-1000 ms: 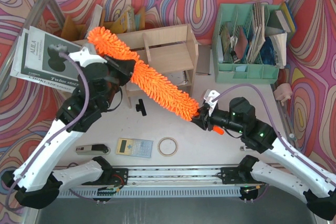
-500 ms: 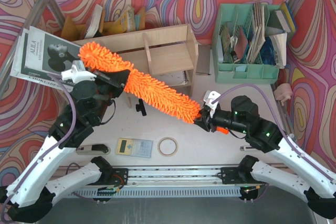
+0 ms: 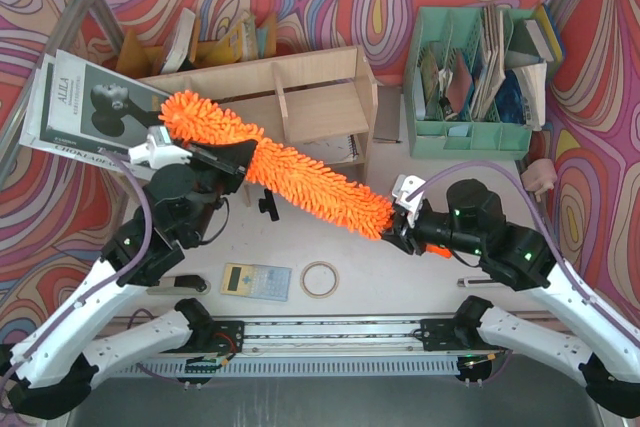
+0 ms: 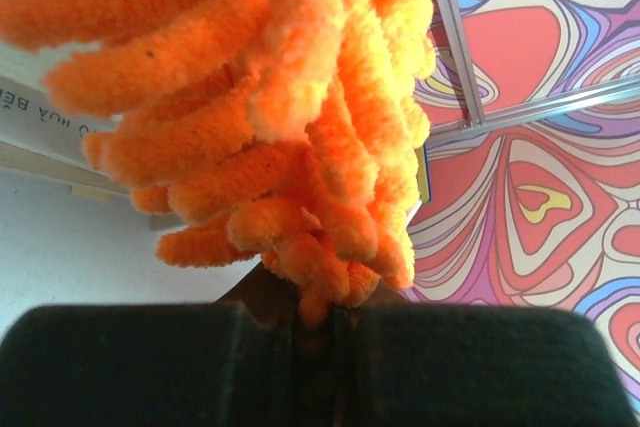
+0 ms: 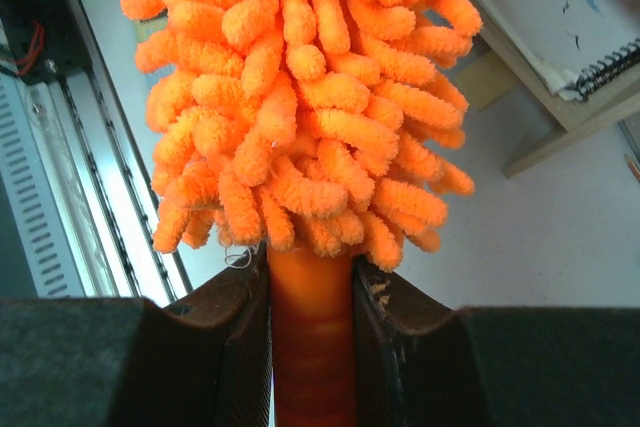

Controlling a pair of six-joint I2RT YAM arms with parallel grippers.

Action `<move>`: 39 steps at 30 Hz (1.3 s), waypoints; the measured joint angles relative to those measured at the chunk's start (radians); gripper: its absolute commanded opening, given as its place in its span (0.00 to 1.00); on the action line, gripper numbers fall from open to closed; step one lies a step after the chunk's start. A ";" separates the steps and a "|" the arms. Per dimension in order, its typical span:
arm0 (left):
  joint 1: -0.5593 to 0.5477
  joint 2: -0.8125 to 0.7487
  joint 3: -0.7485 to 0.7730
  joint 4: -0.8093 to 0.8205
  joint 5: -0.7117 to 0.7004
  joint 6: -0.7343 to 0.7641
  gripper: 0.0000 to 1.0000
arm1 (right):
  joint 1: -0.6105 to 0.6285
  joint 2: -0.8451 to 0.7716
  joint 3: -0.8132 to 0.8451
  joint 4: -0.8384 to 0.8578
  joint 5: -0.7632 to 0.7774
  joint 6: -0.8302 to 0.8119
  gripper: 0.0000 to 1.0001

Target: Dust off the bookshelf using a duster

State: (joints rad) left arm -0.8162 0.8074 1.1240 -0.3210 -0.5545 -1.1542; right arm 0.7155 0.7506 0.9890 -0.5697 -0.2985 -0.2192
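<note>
Orange duster (image 3: 300, 179) slants across the bookshelf (image 3: 320, 72) front. My right gripper (image 3: 398, 230) clamps its handle (image 5: 310, 337), and my left gripper (image 3: 228, 155) is pinched on the fluff. I'd judge dusting midway, tiers left.

Left pincer (image 3: 228, 155) and right pincer (image 3: 402, 227) clamped, arms angled inward.

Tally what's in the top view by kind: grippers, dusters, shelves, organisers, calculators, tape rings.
Grippers: 2, left gripper and right gripper
duster: 1
bookshelf: 1
green organiser: 1
calculator: 1
tape ring: 1
Total: 7
</note>
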 measured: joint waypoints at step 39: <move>-0.316 0.008 -0.530 -0.010 -0.390 -0.686 0.15 | -0.001 0.063 -0.040 -0.319 0.100 -0.056 0.00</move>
State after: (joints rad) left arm -1.1324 0.8150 0.5941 -0.3305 -0.9443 -1.8404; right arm 0.7143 0.8135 0.9489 -0.8886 -0.1982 -0.2756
